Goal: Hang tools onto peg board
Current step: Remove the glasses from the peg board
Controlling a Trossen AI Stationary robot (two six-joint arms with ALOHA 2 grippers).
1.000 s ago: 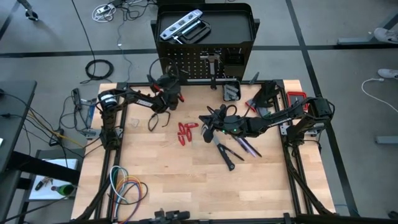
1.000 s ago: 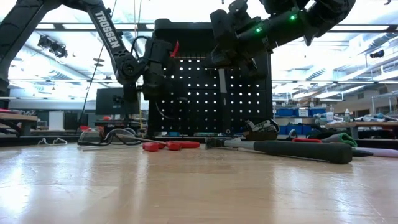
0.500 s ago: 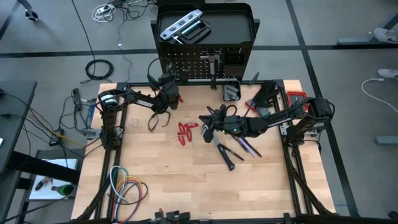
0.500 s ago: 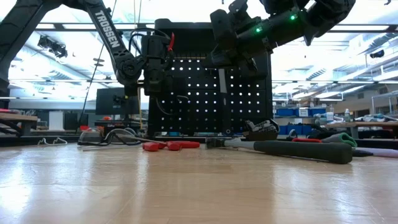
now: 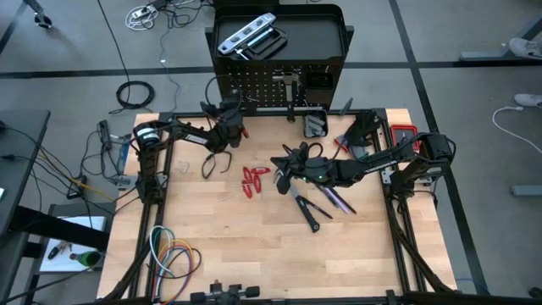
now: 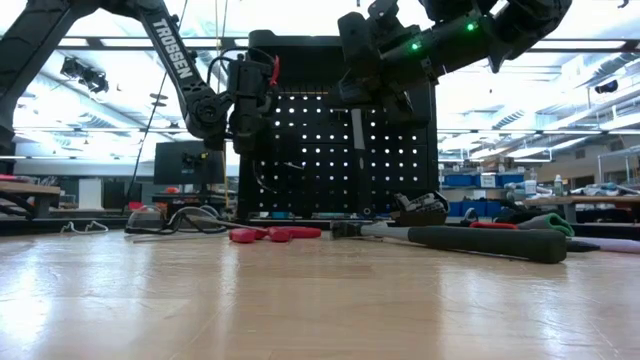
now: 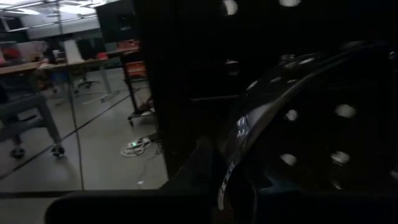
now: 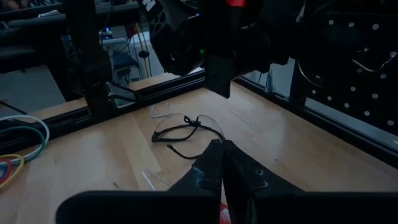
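Observation:
The peg board (image 5: 262, 85) stands upright at the table's far edge, with a slim silver tool (image 6: 357, 135) hanging on it. My left gripper (image 5: 227, 117) is level in front of the board's left part, shut on a dark curved tool (image 7: 261, 118) with a red part (image 6: 275, 68). My right gripper (image 5: 284, 169) hovers shut and empty above mid-table. Red-handled tools (image 5: 252, 180) and a black-handled tool (image 5: 306, 210) lie flat on the wood. A silver level (image 5: 246, 36) lies in the stand's top tray. My left gripper holds the dark curved tool by its lower end (image 7: 231, 182), where the band runs down between the fingers, which hide the exact spot. The fingers point level toward the peg board. The tool is clear of the table, arching up before the holes; whether it touches the board I cannot tell.
A pair of safety glasses (image 8: 186, 134) lies on the wood near the left arm. A small black box (image 5: 315, 125) stands by the board's foot, more tools (image 5: 337, 200) lie under the right arm, and coiled coloured cables (image 5: 172, 256) sit at the near left corner.
My left gripper has rolled about its own pointing line while staying at the peg board's left part, and the held tool has turned with it.

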